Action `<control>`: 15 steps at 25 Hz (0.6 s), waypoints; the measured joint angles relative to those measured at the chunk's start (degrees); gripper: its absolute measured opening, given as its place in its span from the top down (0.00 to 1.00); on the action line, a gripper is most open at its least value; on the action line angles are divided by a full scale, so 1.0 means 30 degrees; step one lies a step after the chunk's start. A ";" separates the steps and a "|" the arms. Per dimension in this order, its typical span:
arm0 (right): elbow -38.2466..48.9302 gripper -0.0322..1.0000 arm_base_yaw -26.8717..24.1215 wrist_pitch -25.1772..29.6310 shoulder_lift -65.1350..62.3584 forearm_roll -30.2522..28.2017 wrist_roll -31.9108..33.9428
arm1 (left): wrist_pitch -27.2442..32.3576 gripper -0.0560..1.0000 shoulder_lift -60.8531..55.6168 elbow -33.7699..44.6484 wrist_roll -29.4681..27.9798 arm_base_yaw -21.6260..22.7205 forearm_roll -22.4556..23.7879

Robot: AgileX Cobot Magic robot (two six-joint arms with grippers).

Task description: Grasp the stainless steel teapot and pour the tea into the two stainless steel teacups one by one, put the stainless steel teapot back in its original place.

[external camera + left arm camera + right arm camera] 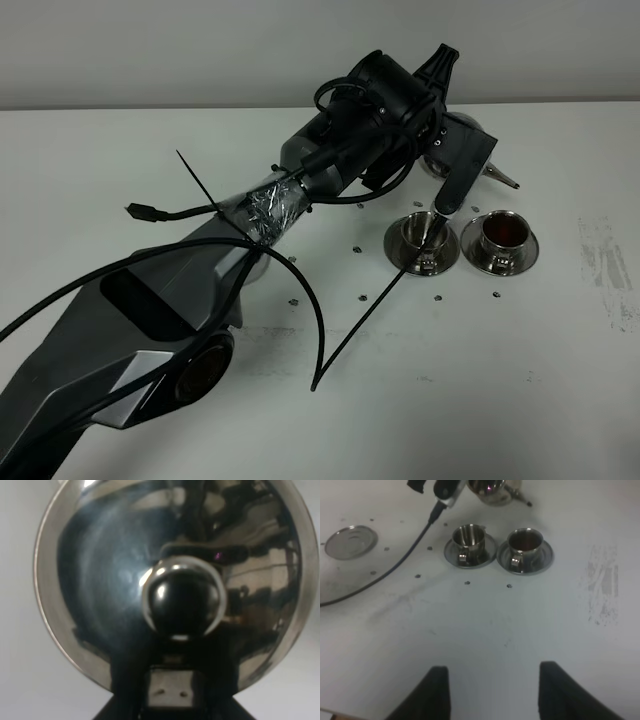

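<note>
Where the stainless steel teapot (100,580) is: beyond both teacups (421,238), well apart from disc (351,541).
Left gripper (452,150): clamped, probably on its handle.
Right gripper (492,692): fingers spread apart.

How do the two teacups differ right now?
The filled teacup holds dark reddish tea; the empty teacup shows only bare steel inside. The empty teacup sits nearer the flat disc, the filled teacup farther from it. Both are shiny steel, each upright on its own saucer.
</note>
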 joint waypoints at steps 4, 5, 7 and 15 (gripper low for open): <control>0.0000 0.58 0.0000 0.0000 0.0000 0.0015 0.0000 | -0.0076 0.72 -0.2267 0.2829 -0.1110 0.0000 -0.0635; 0.0000 0.58 0.0000 0.0000 0.0000 0.0015 0.0000 | -0.0195 0.72 -0.3093 0.4137 -0.1424 -0.0018 -0.0675; 0.0000 0.58 0.0000 0.0000 0.0000 0.0015 0.0000 | -0.0482 0.72 -0.4678 0.6791 -0.2262 -0.0103 -0.0694; 0.0000 0.58 0.0000 -0.0019 0.0000 0.0199 0.0000 | -0.1177 0.72 -0.9357 1.3616 -0.6643 -0.1359 -0.2750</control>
